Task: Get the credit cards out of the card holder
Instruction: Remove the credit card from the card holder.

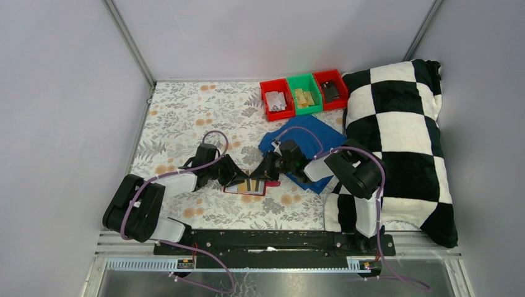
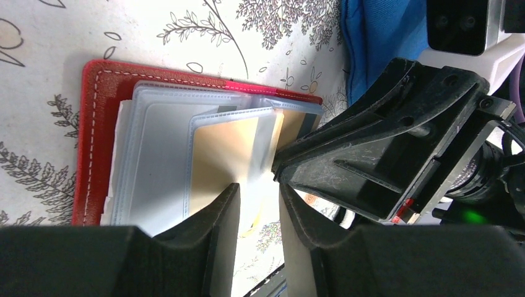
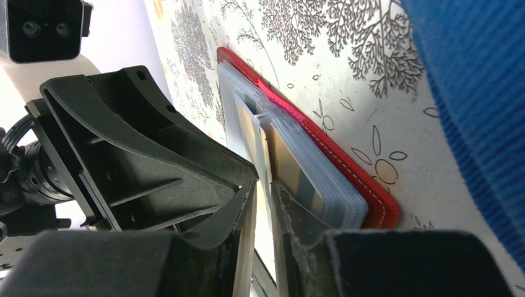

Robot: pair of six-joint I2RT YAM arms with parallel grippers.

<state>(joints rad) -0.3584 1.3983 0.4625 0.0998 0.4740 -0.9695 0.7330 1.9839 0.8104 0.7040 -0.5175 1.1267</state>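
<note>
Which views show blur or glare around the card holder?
Top external: evenly lit, no glare, card holder tiny. Left wrist: left gripper blurred up close, holder sharp. Right wrist: right gripper and blue cloth soft.

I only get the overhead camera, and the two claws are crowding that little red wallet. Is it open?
Observer: Yes. The left wrist view shows the card holder lying open, its clear plastic sleeves fanned out.
Operator: Any cards inside?
Observer: A tan card sits inside one sleeve.
Operator: Has a claw grabbed anything?
Observer: In the right wrist view a thin pale edge, likely a sleeve, lies between the right gripper's fingers; pinched or not, I cannot tell.
</note>
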